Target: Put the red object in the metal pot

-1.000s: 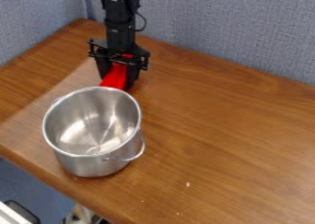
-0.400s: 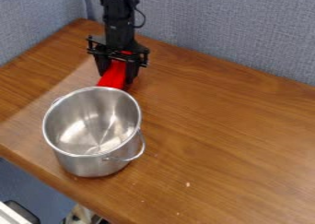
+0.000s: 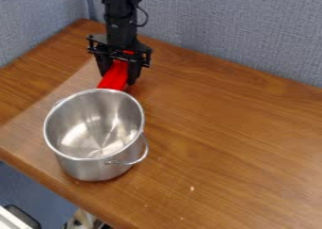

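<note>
The red object (image 3: 116,79) is a smooth red bar lying on the wooden table just behind the metal pot (image 3: 96,134). My gripper (image 3: 120,65) points straight down over the bar's far end, its black fingers shut on the red object. The bar's near end reaches toward the pot's rim. The pot is shiny, round and straight-sided, stands upright at the front left, and has nothing inside.
The wooden table (image 3: 227,129) extends to the right and front of the pot. A blue-grey fabric wall (image 3: 239,25) stands close behind the arm. The table's front edge runs diagonally just below the pot.
</note>
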Controlling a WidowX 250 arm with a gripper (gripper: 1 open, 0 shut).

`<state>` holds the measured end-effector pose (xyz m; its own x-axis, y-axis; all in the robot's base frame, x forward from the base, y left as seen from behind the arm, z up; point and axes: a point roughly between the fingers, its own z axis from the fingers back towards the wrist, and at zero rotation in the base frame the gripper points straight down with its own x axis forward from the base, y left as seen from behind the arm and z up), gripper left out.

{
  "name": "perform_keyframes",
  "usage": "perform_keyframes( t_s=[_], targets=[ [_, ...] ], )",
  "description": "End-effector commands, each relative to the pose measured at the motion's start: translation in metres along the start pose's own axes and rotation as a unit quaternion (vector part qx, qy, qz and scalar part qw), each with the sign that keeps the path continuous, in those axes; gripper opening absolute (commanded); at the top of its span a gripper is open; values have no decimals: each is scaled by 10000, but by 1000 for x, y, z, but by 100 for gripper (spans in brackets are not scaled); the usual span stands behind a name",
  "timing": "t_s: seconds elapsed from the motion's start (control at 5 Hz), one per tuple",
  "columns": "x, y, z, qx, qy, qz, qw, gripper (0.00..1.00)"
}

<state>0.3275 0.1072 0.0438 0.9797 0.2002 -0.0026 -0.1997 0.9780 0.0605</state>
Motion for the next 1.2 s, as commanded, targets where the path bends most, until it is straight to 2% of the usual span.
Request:
perform_keyframes(
  t_s=[0.0,1.0],
  targets=[
    [2,10,28,75,-375,122,9992,0],
    [-3,13,36,138,-419,140,9989,0]
  ],
)
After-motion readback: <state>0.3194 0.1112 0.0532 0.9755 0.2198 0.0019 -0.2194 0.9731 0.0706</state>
